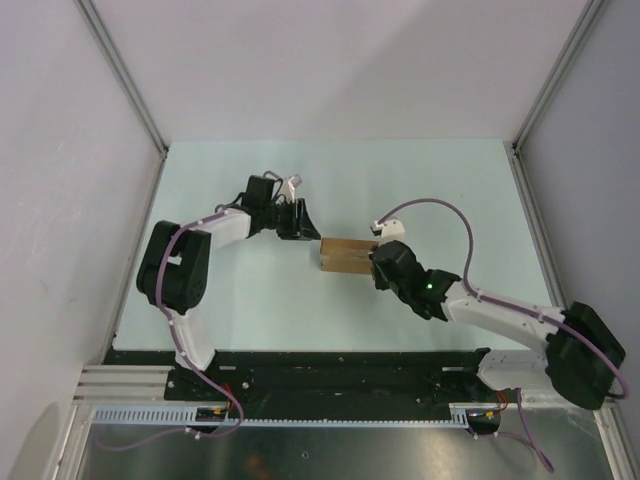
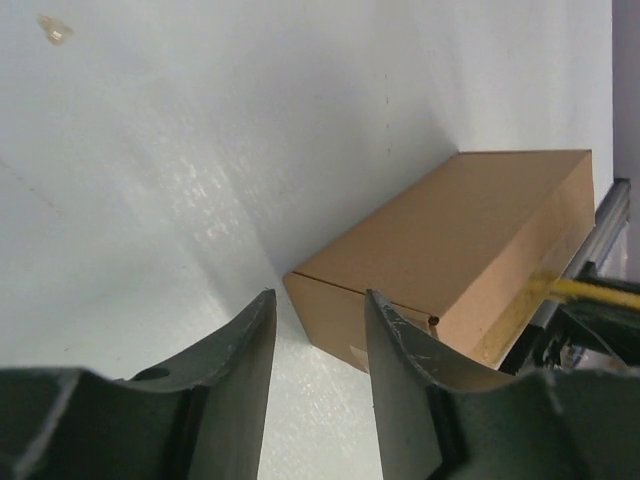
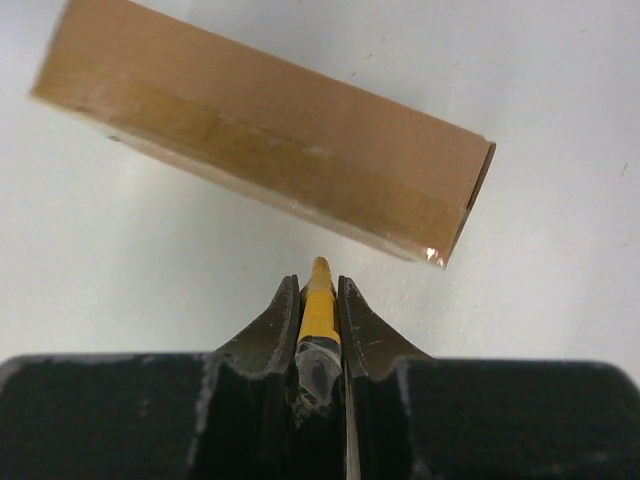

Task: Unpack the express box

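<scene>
The express box [image 1: 345, 255] is a plain brown cardboard box lying closed on the pale table, between the two arms. In the left wrist view the express box [image 2: 460, 245] lies just past my left gripper [image 2: 318, 300], which is open with part of the box's near end showing between its fingers; the right finger overlaps the box's near end. My right gripper [image 3: 319, 285] is shut on a yellow utility knife [image 3: 319, 310], whose tip points at the long taped side of the express box [image 3: 270, 130], a short way from it. From above, the left gripper [image 1: 308, 232] is at the box's left end and the right gripper [image 1: 377, 262] at its right end.
White enclosure walls with aluminium posts [image 1: 125, 80] ring the table. A black base plate [image 1: 330, 370] runs along the near edge. A purple cable [image 1: 450, 215] loops over the right arm. The yellow knife [image 2: 600, 292] shows beyond the box in the left wrist view.
</scene>
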